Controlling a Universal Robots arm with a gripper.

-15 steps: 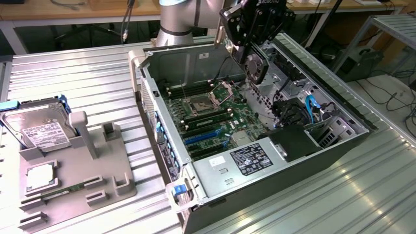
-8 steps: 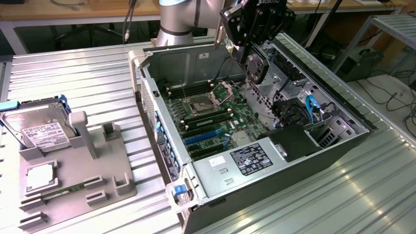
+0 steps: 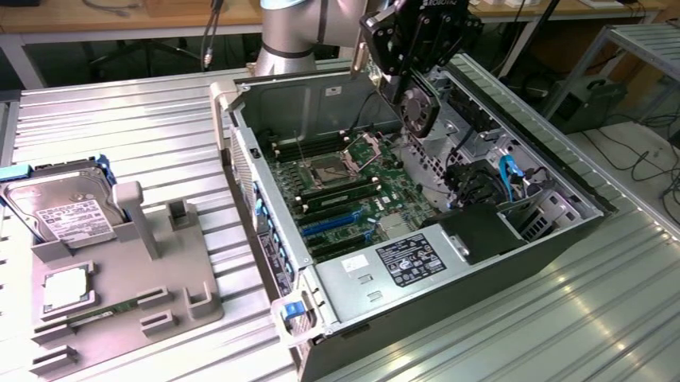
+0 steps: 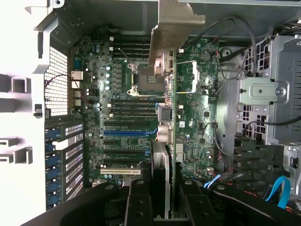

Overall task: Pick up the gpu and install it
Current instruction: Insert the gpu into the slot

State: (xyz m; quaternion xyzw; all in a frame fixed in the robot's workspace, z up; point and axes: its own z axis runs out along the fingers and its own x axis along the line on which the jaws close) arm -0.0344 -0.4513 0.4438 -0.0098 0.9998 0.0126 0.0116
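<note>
Overhead, black claw [image 3: 410,81] clamped on thin flat gpu [image 4: 162,162], round fan [image 3: 419,110] showing, above green motherboard [image 3: 356,191]

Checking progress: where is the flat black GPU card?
In the exterior view, the black GPU card hangs in the gripper above the green motherboard in the open case.

Robotics lab or workshop: ribbed metal worktop [image 3: 127,119], robot arm [image 3: 292,36] mounted at rear, open computer case [image 3: 510,306], grey parts fixture [image 3: 159,278], wooden benches [image 3: 64,17] behind, cables [image 3: 642,163] trailing on floor.
</note>
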